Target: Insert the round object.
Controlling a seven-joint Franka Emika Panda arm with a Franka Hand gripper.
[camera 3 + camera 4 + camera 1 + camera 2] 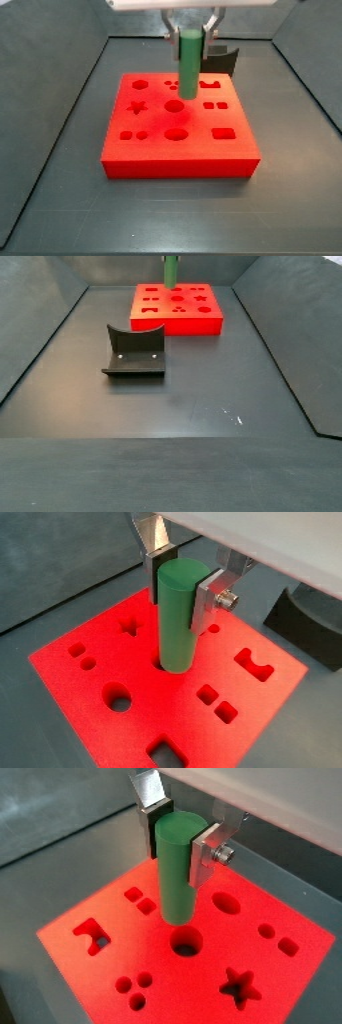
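One peg, one gripper, one red block, one fixture. The gripper held the peg upright, clamped near its top, above the block. Its tip probably hung just short of the round hole; you needed to centre it, then lower straight.

The dark worktop carries the red block and, well apart from it, the fixture; the tool hangs above the block.

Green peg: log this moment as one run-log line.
gripper: shut on green peg | peg: upright above red block | round hole: empty | fixture: untouched
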